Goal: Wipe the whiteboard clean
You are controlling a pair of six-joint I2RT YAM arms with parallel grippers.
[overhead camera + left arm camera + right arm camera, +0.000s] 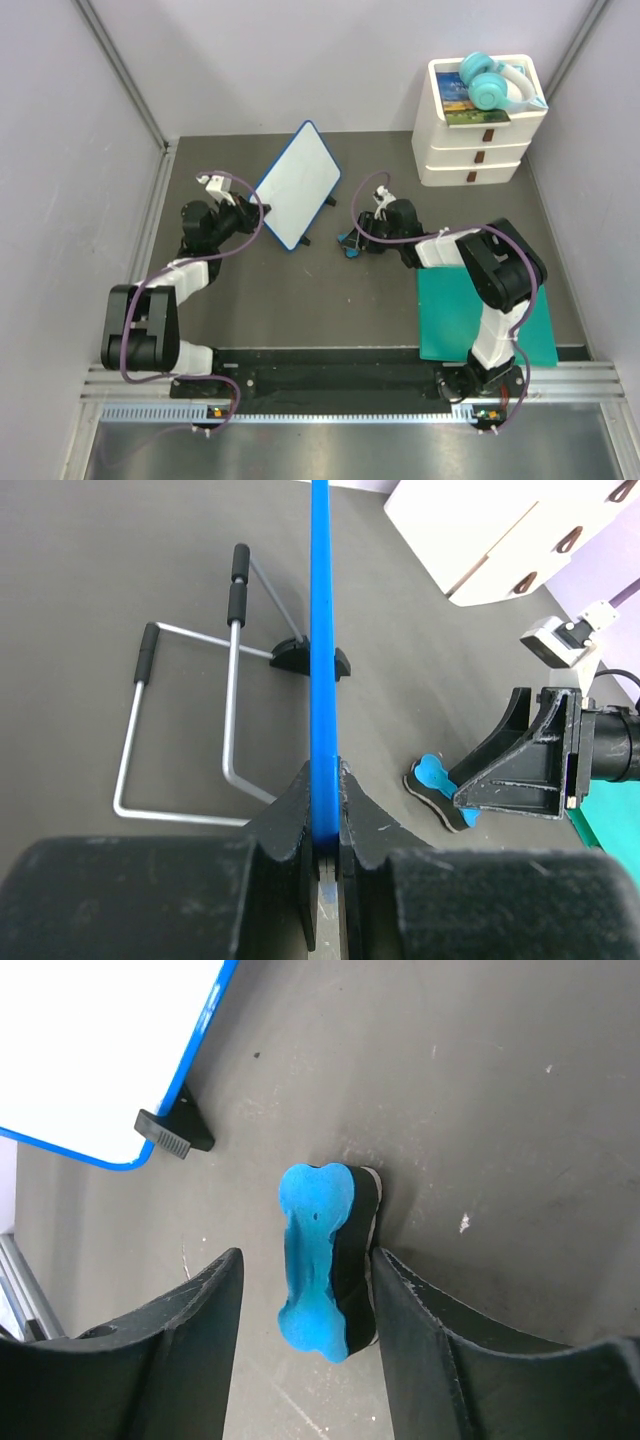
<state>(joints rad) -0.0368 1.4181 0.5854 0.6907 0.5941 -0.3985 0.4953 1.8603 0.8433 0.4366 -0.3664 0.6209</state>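
We see the whiteboard (297,185) standing tilted on the dark matte table (300,300), left of centre. It is propped on bent wire legs (180,730) with black rubber tips and on small black feet. Its face is smooth, plain white, and its thin plastic rim is bright blue with rounded corners.

Our left gripper (322,825) has its black jaws pinched on that rim, which we see edge-on from the wrist. Our right gripper (303,1270) hangs over the table just right of the board, jaws spread. The eraser (315,1250) lies between them: a bone-shaped blue foam grip on a black felt pad. One finger (420,1320) is just beside the felt side; we cannot tell if it touches.

The table is scuffed with pale flecks. A flat teal mat (440,320) lies under the right arm. At the far right, white stacked drawers (470,150) with brown pulls hold teal headphones (488,85).
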